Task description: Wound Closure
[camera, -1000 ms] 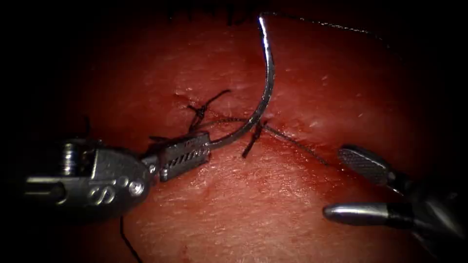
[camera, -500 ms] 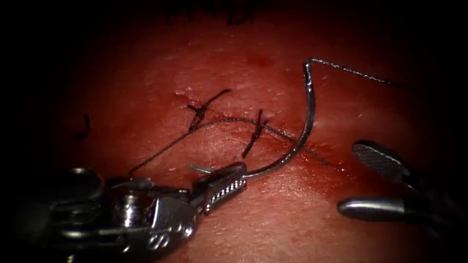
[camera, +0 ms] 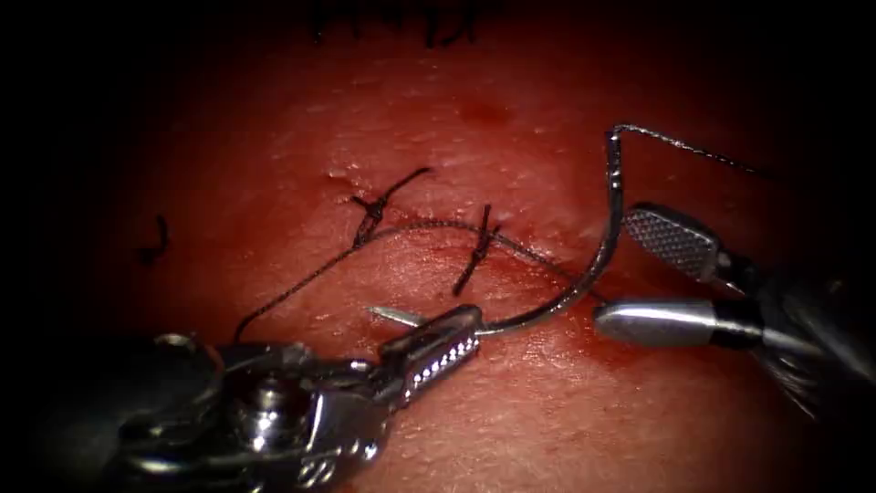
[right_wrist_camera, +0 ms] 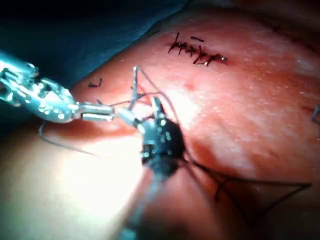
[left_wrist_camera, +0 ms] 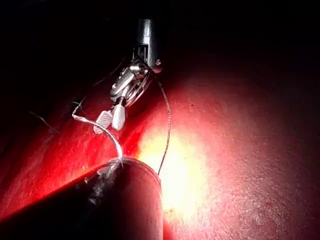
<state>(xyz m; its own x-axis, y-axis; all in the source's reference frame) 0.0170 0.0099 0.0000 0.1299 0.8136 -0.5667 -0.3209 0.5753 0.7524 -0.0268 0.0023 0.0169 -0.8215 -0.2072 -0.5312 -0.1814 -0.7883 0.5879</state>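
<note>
left pincer [camera: 436,345] is clamping the needle [camera: 598,256] close behind its sharp tip, which is poking out past the jaws. the needle is riding free above the tissue [camera: 511,411], not in it, its curve sweeping right and up to the swaged end. thread [camera: 680,143] is running from that end toward the right edge. right pincer [camera: 639,278] is standing apart, holding nothing, both jaws on the outer side of the needle's curve, possibly touching it. two knotted stitches [camera: 476,248] are sitting on the cut, a thread strand lying across them.
</note>
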